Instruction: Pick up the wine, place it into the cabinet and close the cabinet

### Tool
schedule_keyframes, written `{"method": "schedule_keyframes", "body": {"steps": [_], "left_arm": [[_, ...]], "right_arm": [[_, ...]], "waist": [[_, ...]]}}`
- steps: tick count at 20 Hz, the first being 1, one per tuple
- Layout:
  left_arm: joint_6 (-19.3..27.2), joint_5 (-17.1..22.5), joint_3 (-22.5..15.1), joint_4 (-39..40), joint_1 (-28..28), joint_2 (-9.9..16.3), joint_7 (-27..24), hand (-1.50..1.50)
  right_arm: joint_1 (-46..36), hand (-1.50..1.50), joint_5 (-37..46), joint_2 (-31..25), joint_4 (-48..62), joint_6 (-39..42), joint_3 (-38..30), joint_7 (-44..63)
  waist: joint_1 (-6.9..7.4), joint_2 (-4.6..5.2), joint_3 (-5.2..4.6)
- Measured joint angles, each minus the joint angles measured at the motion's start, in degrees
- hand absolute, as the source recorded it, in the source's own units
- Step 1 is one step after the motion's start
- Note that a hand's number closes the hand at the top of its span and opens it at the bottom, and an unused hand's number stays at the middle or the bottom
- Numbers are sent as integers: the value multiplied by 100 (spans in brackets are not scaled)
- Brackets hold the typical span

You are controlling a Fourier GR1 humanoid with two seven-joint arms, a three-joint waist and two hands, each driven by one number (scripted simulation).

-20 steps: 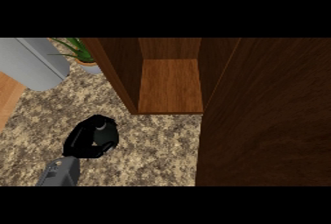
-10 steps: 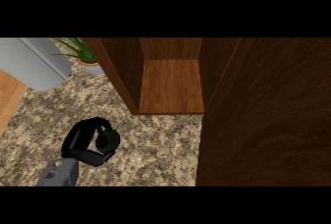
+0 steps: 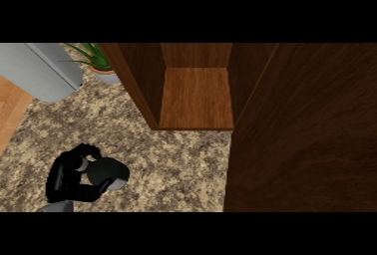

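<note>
At the far left, a strip of orange-brown wooden surface runs along the edge of the speckled granite counter. Just above it lies a large grey rounded object, reaching from the upper left corner down onto the counter; what it is cannot be told from here.

Lower on the left, the left hand comes in from the bottom edge on its grey forearm. Its black fingers are curled round a dark, rounded object that looks like the wine bottle seen from above. The hand covers part of it, but its dark, rounded shape shows, and whether it stands on the granite or is lifted off it cannot be told. The bottle is well apart from the cabinet, down and to the left of its opening.

Behind the grey object a small potted plant with thin green leaves stands in a pale pot, just beside the cabinet's left wall.

In the middle, the wooden cabinet stands open, its lighter shelf floor bare. To the right, a broad dark wooden panel, apparently the cabinet door swung open, fills the rest of the view. The right hand does not show.
</note>
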Motion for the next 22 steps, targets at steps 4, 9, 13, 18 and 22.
{"method": "schedule_keyframes", "body": {"steps": [4,9,13,18,22], "left_arm": [[299,60,-34,-927,260,-117,260,150],[230,403,-244,-2082,566,-338,948,150],[323,566,-556,-3143,838,-528,1737,150],[580,520,-935,-3989,834,-628,2613,150],[980,343,-1439,-4579,807,-728,3193,150]], "right_arm": [[-38,-150,12,27,30,2,12,-5],[-178,-150,-14,6,40,-22,-90,122],[46,-150,-27,46,19,76,-44,-15],[-69,-150,8,118,15,-43,113,97],[12,-150,22,163,29,-26,116,-12]], "waist": [[5,7,-4],[2,11,-6],[-9,7,-4],[-22,14,-7],[-31,17,-7]]}}
